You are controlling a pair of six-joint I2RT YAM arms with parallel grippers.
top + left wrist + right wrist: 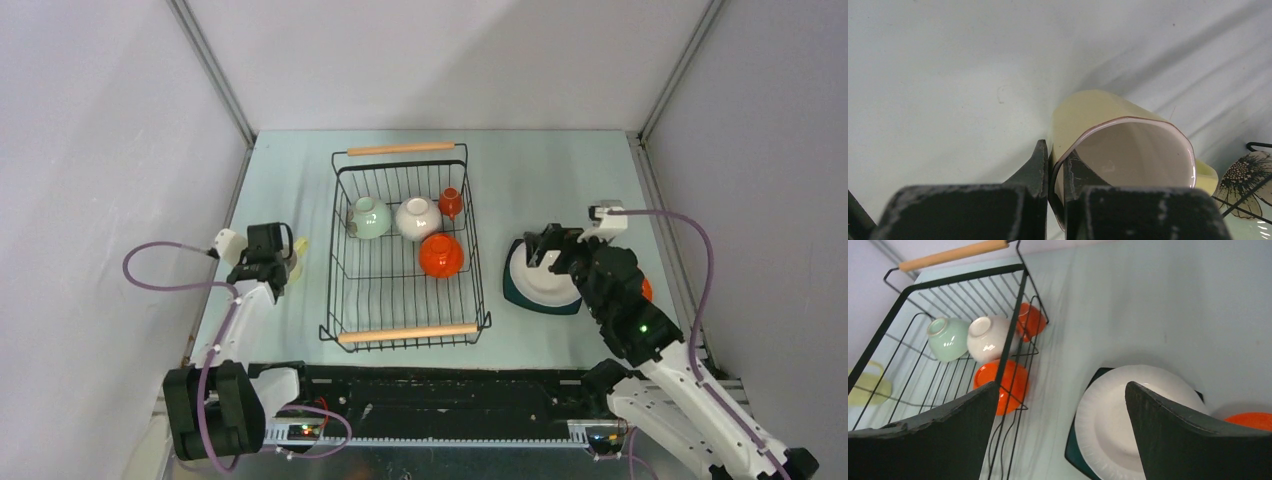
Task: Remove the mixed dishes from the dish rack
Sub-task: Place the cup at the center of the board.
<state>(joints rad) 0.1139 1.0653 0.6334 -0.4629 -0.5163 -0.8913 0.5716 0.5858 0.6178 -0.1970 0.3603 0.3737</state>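
Inspector: Fingers (pixel 1034 167) of the left gripper (pixel 1053 160) pinch the wall of the glossy pale yellow ceramic mug (pixel 1098 117), one inside the rim and one outside. The mug is outside the rectangular black wire dish rack (pixel 408 333), just beside its left wall, over the pale table (pixel 948 75)

Operator: Risk?

Inspector: A slick wall and a narrow bite. If the jaws part while the mug is tilted, I judge it tips or rolls against the rack. I cannot tell whether its base touches the table

Operator: Right side?

Inspector: The right gripper (pixel 1062 390) is spread wide and empty above a glossy white plate (pixel 1113 415) stacked on a dark teal square plate (pixel 1074 455). An orange plate (pixel 1253 420) lies just beside them. A careless descent could knock that stack

Operator: Inside the rack?

Inspector: A pale green bowl (pixel 370 217), a white bowl (pixel 418 217), a small orange cup (pixel 450 202) and an orange bowl (pixel 441 255), clustered toward the far end. The wire walls and wooden handles hamper any sideways reach
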